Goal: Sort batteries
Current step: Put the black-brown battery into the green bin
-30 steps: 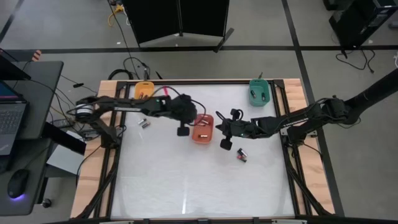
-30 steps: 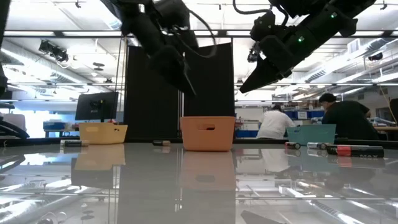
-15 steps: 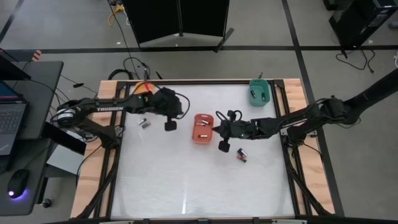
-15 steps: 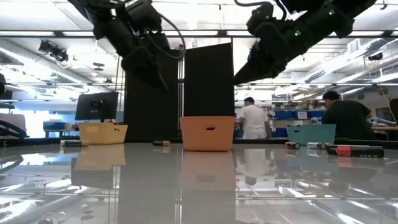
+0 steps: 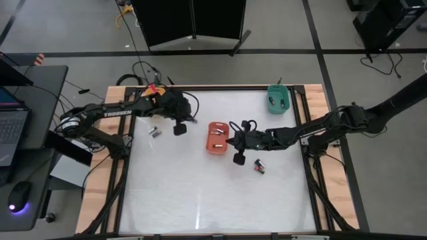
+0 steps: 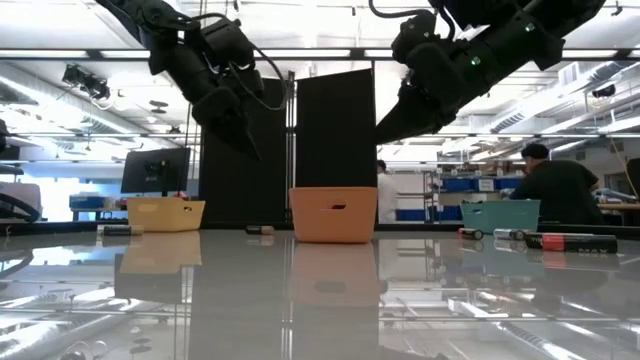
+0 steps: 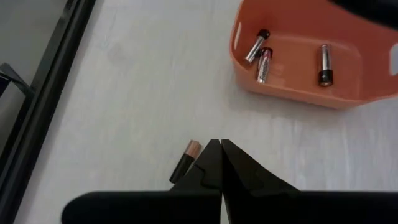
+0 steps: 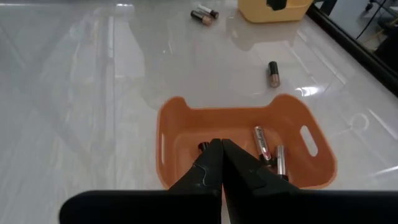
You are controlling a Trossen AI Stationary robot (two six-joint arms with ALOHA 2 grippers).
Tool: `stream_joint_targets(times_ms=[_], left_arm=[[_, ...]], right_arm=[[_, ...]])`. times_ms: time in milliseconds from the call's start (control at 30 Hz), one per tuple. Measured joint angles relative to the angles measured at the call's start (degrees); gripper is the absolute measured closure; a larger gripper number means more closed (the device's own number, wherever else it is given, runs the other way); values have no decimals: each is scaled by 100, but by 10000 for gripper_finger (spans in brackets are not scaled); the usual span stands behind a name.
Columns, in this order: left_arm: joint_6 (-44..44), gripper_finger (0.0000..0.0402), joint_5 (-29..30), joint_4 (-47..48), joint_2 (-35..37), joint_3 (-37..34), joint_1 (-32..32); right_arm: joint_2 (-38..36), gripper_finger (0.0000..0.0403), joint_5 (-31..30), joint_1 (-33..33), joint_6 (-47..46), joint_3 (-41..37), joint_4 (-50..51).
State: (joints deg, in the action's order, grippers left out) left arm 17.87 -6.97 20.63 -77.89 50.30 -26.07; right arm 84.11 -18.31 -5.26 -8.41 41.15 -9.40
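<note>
My left gripper [image 5: 179,128] hangs shut above the table, left of the red-orange tray [image 5: 208,127]. In its wrist view a dark battery with a copper end [image 7: 188,155] lies on the table just beside the shut fingertips [image 7: 217,144], partly hidden by them. Two more batteries [image 5: 153,132] lie further left. My right gripper [image 5: 238,158] is shut and raised over the tray's right edge [image 8: 219,144]. The tray holds three batteries [image 7: 262,57]. Two batteries [image 5: 259,167] lie on the table near the right gripper. Both grippers show well above the table in the low view.
A yellow-orange tray [image 5: 152,93] sits at the far left corner, partly under the left arm. A teal tray [image 5: 278,99] with batteries sits at the far right corner. The near half of the white table [image 5: 213,200] carries nothing. People are in the room beyond the table [image 6: 555,190].
My left gripper has swung from over the red-orange tray toward the table's left and far side, ending near a single loose battery there. My right gripper has shifted slightly left toward the tray. The trays and batteries have stayed put.
</note>
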Motion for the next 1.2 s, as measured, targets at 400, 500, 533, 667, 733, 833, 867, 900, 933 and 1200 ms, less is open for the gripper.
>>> stream_joint_targets(times_ms=[400, 500, 533, 667, 733, 833, 867, 900, 933, 1200], left_arm=[[-43, 400, -204, -1030, 254, -514, -48], [-194, 400, -229, -1571, 565, -977, -46], [-267, 400, -238, -1703, 673, -1106, -33], [-436, 400, -236, -1775, 1143, -1512, 61], [-488, 400, -226, -1849, 1393, -1620, 136], [-602, 400, -168, -1821, 1721, -1754, 261], [-615, 400, -139, -1818, 1821, -1794, 296], [-623, 400, -126, -1795, 1914, -1836, 340], [-623, 400, -114, -1811, 1987, -1863, 374], [-802, 399, 72, -1906, 2223, -2158, 676]], right_arm=[[198, 392, 109, -4, -41, 0, -315], [377, 392, 180, -8, -43, 0, -541], [427, 392, 208, -7, -43, 0, -613], [501, 392, 252, -47, -63, -2, -730], [471, 392, 250, -90, -58, -2, -775], [388, 392, 250, -138, -45, -2, -855], [363, 392, 250, -156, -45, -2, -853], [346, 392, 250, -171, -48, -2, -853], [321, 392, 250, -183, -45, -2, -808], [-6, 392, 248, -322, -100, 0, -599]])
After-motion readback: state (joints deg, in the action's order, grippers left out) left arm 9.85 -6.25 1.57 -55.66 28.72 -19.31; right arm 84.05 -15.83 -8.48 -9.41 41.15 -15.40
